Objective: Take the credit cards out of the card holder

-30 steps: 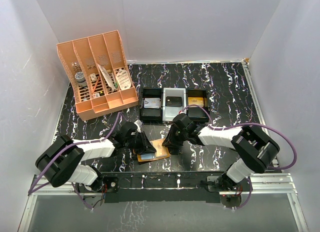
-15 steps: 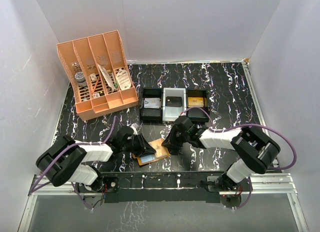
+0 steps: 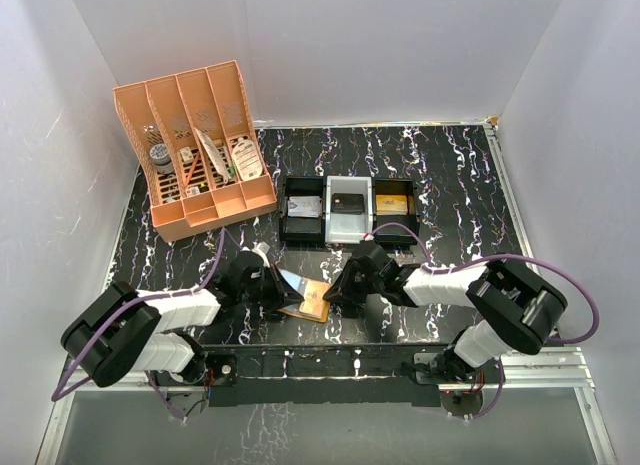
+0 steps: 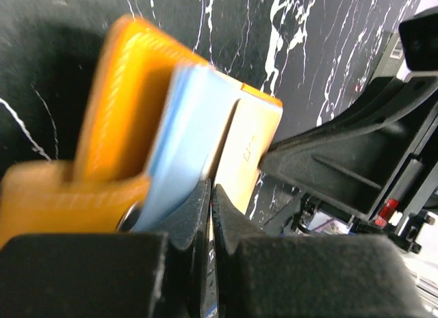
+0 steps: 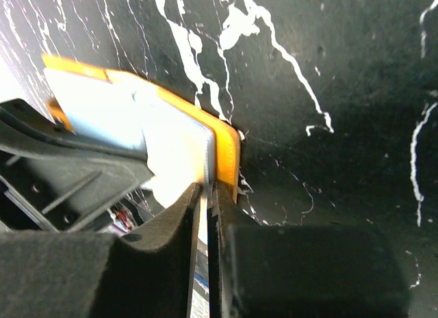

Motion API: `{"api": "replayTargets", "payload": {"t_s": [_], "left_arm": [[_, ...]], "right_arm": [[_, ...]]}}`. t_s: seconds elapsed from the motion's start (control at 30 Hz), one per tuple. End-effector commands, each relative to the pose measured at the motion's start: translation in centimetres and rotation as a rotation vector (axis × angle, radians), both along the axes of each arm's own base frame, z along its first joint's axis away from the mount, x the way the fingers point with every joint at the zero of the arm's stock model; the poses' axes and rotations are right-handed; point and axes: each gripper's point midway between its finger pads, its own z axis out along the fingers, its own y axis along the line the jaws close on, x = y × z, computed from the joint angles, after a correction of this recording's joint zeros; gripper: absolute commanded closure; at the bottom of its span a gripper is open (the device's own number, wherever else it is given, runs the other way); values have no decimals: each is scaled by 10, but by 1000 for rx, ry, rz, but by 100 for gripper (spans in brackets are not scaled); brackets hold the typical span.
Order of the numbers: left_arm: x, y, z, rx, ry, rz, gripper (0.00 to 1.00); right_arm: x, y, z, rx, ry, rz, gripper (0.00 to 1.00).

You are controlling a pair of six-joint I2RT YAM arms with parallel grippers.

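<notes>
Card holder [image 3: 316, 306] turned since; left pincer [image 4: 211, 195] nips credit card [image 4: 185, 137], right pincer [image 5: 205, 195] holder.

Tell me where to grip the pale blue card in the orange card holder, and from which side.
Pinch the credit card by its raised free edge, clear of the card holder, from the left arm's side. It is thin and flat, so close across its faces. The left tool looks shut there; the right tool clamps the holder's opposite edge.
</notes>
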Motion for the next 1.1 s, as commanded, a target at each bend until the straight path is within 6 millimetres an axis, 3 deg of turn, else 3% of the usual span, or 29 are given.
{"api": "replayTargets", "payload": {"t_s": [0.0, 0.1, 0.33, 0.57, 0.93, 1.07], "left_arm": [[13, -4, 9, 6, -65, -12, 98], [9, -11, 11, -38, -60, -47, 89], [-4, -25, 15, -109, -34, -157, 83], [-10, -29, 20, -132, -32, -206, 100], [3, 2, 16, 65, -91, -129, 100], [5, 5, 18, 80, -96, -128, 100]], "right_arm": [[-21, 9, 3, 47, 47, 64, 93], [-21, 12, 3, 56, 49, 69, 92], [-19, 10, 1, 42, 47, 59, 91], [-14, 11, 0, 14, 36, 59, 90], [-8, 1, -7, -65, 30, 28, 90], [-7, 1, -8, -74, 28, 32, 90]]}}
